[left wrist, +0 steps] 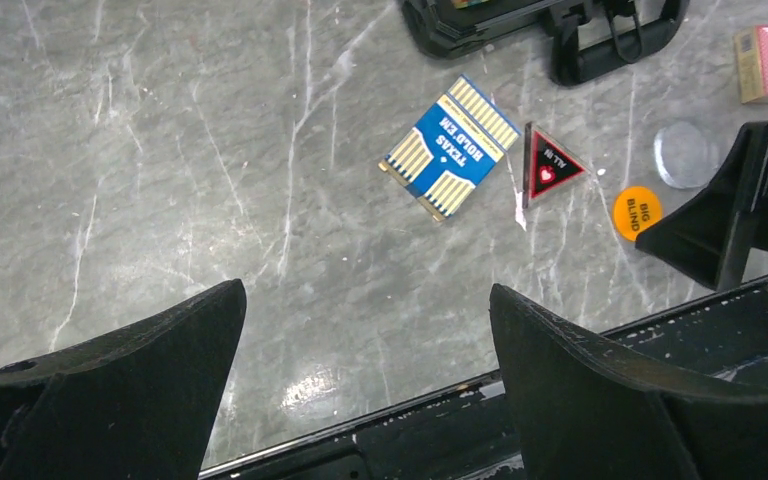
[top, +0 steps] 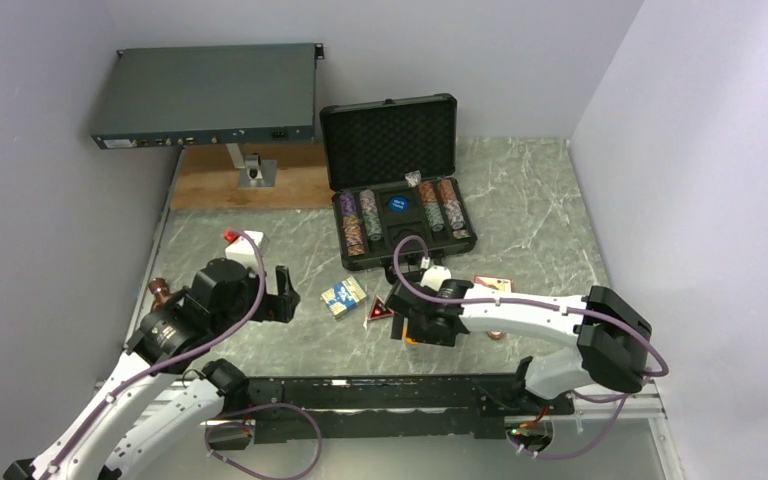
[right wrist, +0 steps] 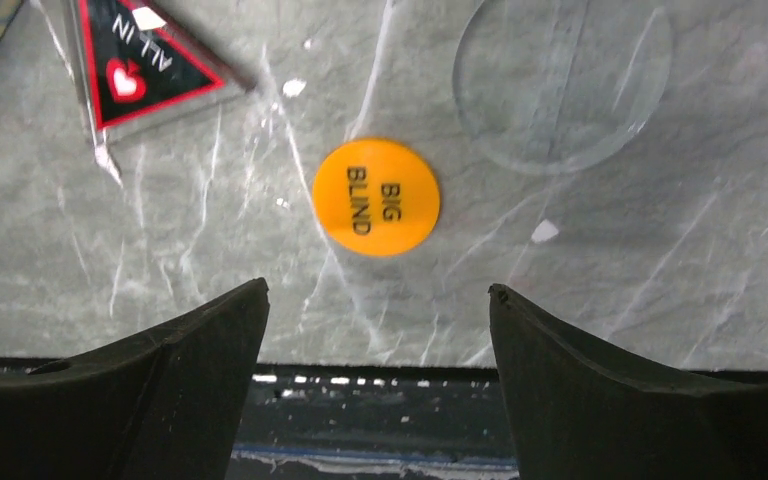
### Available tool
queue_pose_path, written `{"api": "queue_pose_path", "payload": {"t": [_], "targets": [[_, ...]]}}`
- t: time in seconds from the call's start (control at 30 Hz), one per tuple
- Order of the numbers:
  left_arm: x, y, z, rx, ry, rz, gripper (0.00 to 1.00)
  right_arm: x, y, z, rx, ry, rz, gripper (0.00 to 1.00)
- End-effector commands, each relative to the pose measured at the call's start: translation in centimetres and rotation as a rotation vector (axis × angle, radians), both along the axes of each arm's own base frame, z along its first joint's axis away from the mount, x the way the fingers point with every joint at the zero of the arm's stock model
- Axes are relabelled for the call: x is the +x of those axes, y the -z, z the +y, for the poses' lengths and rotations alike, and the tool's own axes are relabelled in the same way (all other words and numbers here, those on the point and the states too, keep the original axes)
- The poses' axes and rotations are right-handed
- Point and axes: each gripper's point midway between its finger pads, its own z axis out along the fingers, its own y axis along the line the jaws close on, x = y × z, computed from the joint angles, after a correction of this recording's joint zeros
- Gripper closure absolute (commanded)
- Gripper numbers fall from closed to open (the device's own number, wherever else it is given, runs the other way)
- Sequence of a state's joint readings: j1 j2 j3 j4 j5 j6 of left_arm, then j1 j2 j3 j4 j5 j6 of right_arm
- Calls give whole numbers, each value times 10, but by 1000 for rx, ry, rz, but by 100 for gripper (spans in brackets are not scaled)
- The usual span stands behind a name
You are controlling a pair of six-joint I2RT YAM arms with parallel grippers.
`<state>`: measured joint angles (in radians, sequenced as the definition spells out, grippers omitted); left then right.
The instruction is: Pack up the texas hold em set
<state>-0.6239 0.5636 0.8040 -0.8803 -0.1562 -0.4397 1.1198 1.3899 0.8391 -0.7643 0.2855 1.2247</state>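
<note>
R gripper (right wrist: 378,300) spread wide, empty, over orange Big Blind button (right wrist: 376,197): likely thin, light, slick; lies flat, so pinch opp. edges.

Even light, sharp; glare spot on table (left wrist: 312,388).

Left arm (top: 175,335), right arm (top: 530,308): white link shells, black joint housings. Purple cable (top: 260,283) loops along each. Gripper fingers (right wrist: 160,390) matte black, broad wedge shape. Black base rail (top: 380,392) near edge.
</note>
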Motion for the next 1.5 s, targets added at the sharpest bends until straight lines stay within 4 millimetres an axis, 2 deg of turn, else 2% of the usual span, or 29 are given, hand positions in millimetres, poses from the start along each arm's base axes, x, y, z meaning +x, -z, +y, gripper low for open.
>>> {"api": "queue_pose_path", "payload": {"t": [0.0, 0.17, 0.4, 0.63, 1.13, 1.47], "targets": [[8, 0, 4, -19, -44, -59, 2, 23, 1, 10, 45, -35, -63, 17], [10, -3, 9, -1, -58, -79, 2, 36, 5, 20, 15, -69, -88, 19], [8, -4, 6, -29, -39, -102, 2, 48, 15, 20, -64, -66, -74, 25], [8, -1, 7, -13, -45, -89, 3, 41, 24, 9, -112, -51, -27, 31], [7, -2, 3, -24, -28, -89, 4, 19, 38, -8, -128, -5, 58, 36], [7, 0, 0, -23, -13, -80, 5, 23, 35, -2, -123, -19, 44, 37]]}}
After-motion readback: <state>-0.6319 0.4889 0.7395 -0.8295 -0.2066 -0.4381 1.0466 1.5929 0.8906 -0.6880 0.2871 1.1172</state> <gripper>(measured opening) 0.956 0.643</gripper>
